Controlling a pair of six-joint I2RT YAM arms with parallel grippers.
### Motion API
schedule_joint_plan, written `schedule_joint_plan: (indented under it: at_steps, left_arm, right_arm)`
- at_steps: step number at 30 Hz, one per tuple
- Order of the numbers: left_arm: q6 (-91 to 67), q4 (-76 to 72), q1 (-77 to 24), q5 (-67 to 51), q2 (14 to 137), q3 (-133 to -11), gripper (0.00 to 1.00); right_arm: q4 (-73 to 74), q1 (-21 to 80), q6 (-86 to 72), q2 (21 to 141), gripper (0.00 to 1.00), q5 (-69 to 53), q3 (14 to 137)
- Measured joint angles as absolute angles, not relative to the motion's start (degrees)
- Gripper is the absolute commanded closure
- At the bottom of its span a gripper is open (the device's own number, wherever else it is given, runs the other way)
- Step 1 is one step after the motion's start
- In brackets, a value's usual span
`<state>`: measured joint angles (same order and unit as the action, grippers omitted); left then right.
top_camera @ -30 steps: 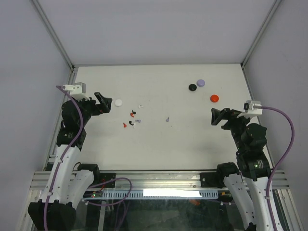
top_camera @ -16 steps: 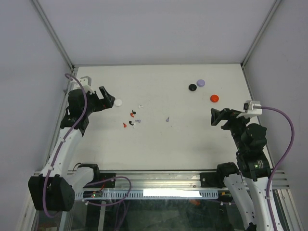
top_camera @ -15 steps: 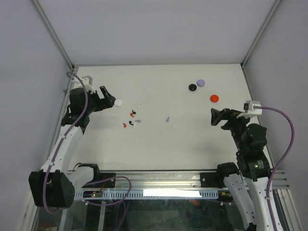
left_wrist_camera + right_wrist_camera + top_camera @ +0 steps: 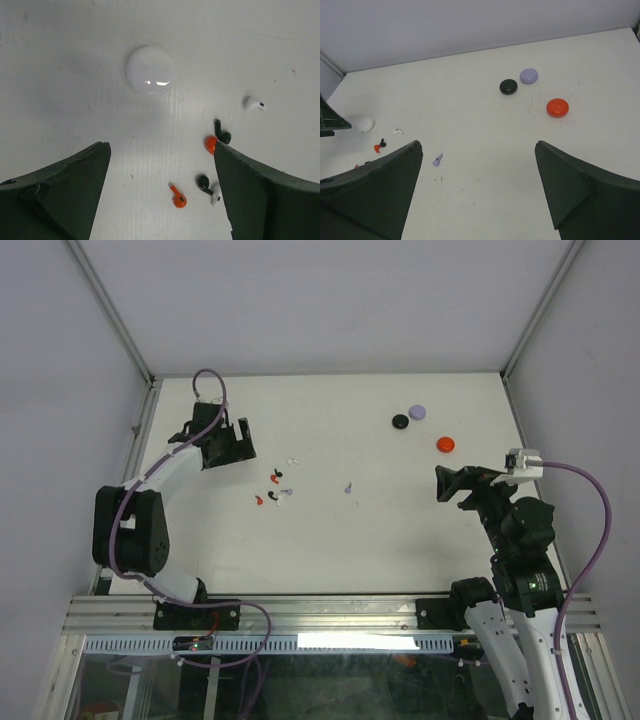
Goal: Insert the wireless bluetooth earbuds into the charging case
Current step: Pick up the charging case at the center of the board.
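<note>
The wireless bluetooth earbuds lie loose on the white table, left of its middle. In the left wrist view a black bud touches a red bud. Nearer the camera, a second black bud sits against a white bud, with another red bud just beside them. A lone white bud rests a little apart on the far side. A pale purple bud lies on its own nearer the table's centre, well apart from the cluster. The white round case sits on the table near the cluster, ahead of the left gripper. That gripper's jaws stand spread wide with nothing between them, over the far-left part of the table. Toward the far right, the black round case and the purple round case sit just beside each other, with the red round case near them. The right gripper is held at the table's right side, its jaws parted and empty, apart from those three cases.
</note>
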<state>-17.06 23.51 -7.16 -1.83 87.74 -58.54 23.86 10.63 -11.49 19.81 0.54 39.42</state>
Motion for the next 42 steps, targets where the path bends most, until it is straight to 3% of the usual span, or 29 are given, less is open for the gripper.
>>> schedule_joint_plan:
  at_steps: [14, 19, 32, 42]
  left_arm:
    - [-14.3, 27.4, -9.0, 6.2, 110.2, -75.6, 0.29]
    - [-13.7, 28.7, -9.5, 6.2, 112.2, -77.6, 0.3]
    - [-12.5, 30.5, -10.9, 8.9, 115.3, -80.7, 0.56]
    - [-14.3, 27.0, -14.5, 10.4, 112.0, -75.6, 0.6]
  right_arm:
    - [23.9, 12.4, -10.9, 18.3, 0.01, 1.7, 39.3]
    - [23.9, 13.3, -10.3, 16.6, 0.01, 3.1, 38.8]
    - [23.9, 13.3, -10.1, 16.6, 0.01, 3.4, 38.6]
    - [23.9, 13.4, -10.4, 17.4, 0.01, 1.6, 38.6]
